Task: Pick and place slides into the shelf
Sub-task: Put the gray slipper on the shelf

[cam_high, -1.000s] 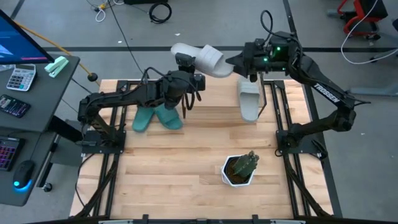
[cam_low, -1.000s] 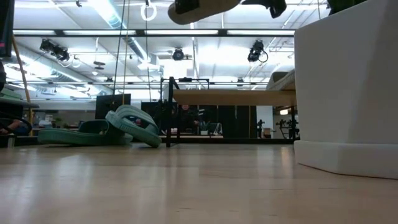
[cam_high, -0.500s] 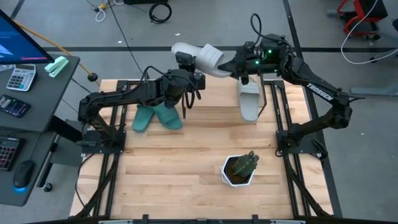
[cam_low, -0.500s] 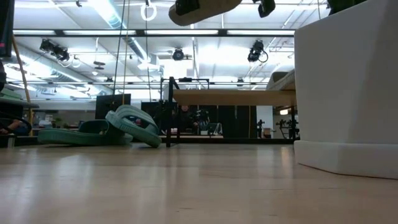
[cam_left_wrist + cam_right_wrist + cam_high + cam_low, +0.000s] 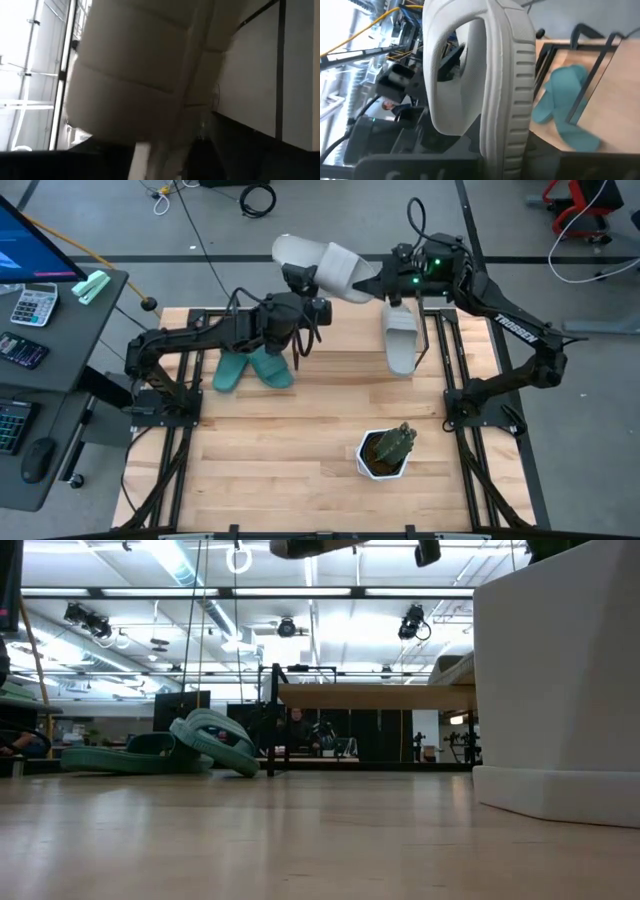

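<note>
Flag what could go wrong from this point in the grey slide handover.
1. The grey slide hangs in mid-air beyond the table's far edge; if the right gripper pinches only its end, it could slip and drop to the floor.
2. The left gripper sits right beside the slide, so pulling away could snag it.
3. The second grey slide already lies on the shelf; a careless placement might knock it.

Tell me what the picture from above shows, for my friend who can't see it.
Two dark robot arms meet above the table's far edge, handing over a light grey slide. The right gripper grips it; the left gripper is beside it. Below lie two teal slides, another grey slide and a potted plant.
</note>
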Controlling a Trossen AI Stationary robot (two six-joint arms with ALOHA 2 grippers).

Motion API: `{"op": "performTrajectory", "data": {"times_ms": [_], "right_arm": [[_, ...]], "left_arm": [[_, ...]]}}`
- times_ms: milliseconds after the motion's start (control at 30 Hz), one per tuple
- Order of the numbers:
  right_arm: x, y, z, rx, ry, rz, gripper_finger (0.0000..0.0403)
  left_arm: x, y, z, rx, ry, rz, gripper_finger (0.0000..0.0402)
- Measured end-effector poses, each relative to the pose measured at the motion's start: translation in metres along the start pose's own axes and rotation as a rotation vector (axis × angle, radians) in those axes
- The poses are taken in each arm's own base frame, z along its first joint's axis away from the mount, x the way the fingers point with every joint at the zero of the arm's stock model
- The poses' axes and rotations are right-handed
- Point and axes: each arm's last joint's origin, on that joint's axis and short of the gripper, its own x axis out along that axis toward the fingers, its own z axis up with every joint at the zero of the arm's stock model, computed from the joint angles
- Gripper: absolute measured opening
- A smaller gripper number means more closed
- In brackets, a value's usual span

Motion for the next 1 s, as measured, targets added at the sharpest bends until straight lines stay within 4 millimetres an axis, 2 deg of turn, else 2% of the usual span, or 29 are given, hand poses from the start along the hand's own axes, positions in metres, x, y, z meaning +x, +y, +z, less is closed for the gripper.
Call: {"op": "performTrajectory", "data": {"times_ms": [133, 333, 533, 700, 767, 867, 1000], "right_arm": [[-0.011, -0.002, 0.008, -0.062, -0.048, -0.021, 0.0035], [-0.035, -0.010, 0.013, -0.172, -0.032, -0.088, 0.0035], [-0.061, -0.020, -0.001, -0.278, 0.085, -0.225, 0.0035], [-0.079, -0.017, -0.013, -0.378, 0.132, -0.255, 0.0035], [-0.085, -0.015, -0.016, -0.394, 0.133, -0.252, 0.0035], [-0.091, -0.012, -0.019, -0.421, 0.121, -0.241, 0.0035], [-0.098, -0.008, -0.022, -0.458, 0.122, -0.215, 0.0035]], "left_arm": [[-0.005, 0.000, 0.003, -0.007, 0.001, 0.005, 0.0275], [-0.011, -0.001, 0.006, -0.024, 0.013, 0.010, 0.0263], [-0.022, 0.011, 0.001, -0.115, -0.004, 0.019, 0.0252], [-0.034, 0.027, -0.009, -0.225, -0.048, -0.013, 0.0249], [-0.040, 0.038, -0.013, -0.323, -0.099, -0.069, 0.0249], [-0.047, 0.060, -0.020, -0.530, -0.225, -0.243, 0.0249], [-0.044, 0.082, -0.035, -0.729, -0.311, -0.452, 0.0246]]}}
